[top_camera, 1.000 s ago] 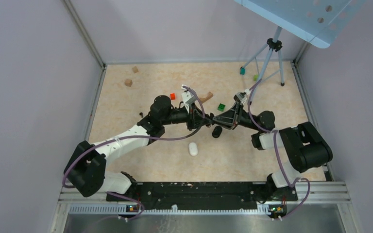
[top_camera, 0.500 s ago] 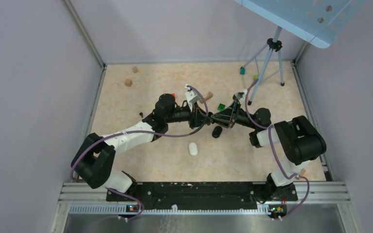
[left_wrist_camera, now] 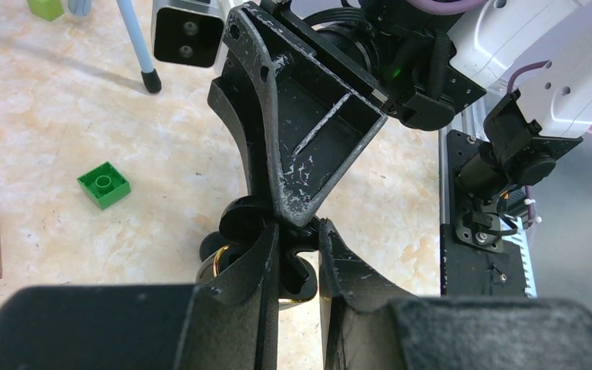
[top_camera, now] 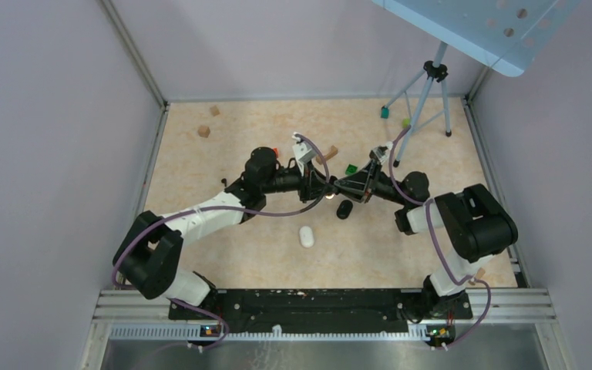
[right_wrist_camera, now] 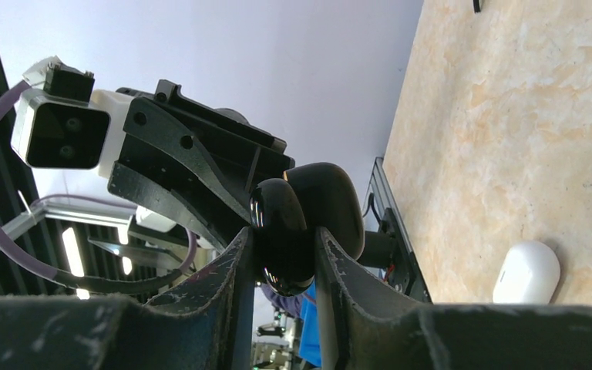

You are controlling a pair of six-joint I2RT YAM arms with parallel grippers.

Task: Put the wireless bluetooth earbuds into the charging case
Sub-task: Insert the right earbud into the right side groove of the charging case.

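1. the black charging case (right_wrist_camera: 279, 223) sits between the two gripper tips, beyond the white pod (top_camera: 306, 236) and slightly to its right.
2. the left gripper (left_wrist_camera: 299, 240) is clenched on one part of the case. a gold-coloured ring shows just beside its finger.
3. the right gripper (right_wrist_camera: 283, 248) is grasping the case's glossy rounded half, with a finger pressed to each side. the duller half bulges behind it.
4. a small black oblong piece (top_camera: 344, 210) lies on the table beyond and right of the white pod, near it but apart. i cannot tell what it is.
5. compared with a second ago, the left arm's shoulder and elbow have swung farther from the near edge. its forearm now hides nearly all of the orange block (top_camera: 276, 151) beyond the white pod. the right arm's elbow has drawn in a little too.
6. the white pod and the black piece lie where they lay. the spot where the grippers meet has barely shifted, and the left grip looks unchanged, but the right gripper has closed anew, its fingers a little wider apart.
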